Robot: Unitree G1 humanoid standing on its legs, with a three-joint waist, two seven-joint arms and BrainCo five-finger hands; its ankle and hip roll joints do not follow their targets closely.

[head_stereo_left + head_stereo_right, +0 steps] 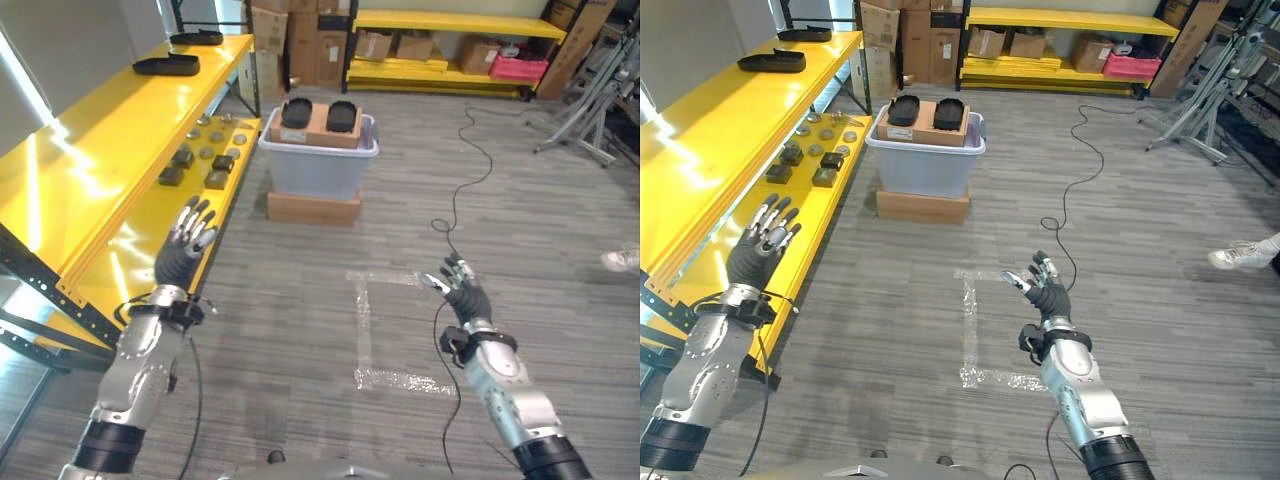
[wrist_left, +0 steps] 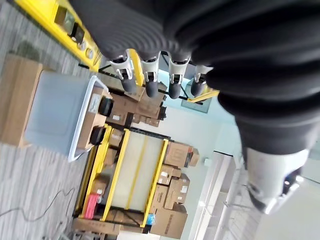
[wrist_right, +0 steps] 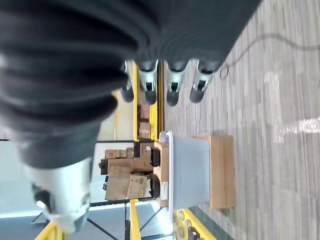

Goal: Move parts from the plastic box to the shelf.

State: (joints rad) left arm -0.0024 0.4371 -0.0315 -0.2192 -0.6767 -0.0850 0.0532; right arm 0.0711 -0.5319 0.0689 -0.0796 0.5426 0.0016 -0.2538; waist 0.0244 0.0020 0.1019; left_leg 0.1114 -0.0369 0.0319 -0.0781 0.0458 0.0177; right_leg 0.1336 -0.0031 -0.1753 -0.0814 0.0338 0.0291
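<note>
Hovering left hand (image 1: 186, 248) beside yellow shelf (image 1: 110, 150), right hand (image 1: 1045, 292) over floor, both with fingers spread, holding nothing. Sitting ahead of both: plastic box (image 1: 318, 160) carrying 2 black parts (image 1: 297, 112).

Grey wood-grain plank flooring (image 1: 300, 330) runs across the room, marked between the arms with clear tape strips (image 1: 365, 330). Far beyond them, a yellow rack (image 1: 450, 45) holds cardboard cartons (image 1: 400, 45) and a pink crate (image 1: 518, 67). A grey metal stand (image 1: 590, 110) sits far right, and glare streaks the left side.
</note>
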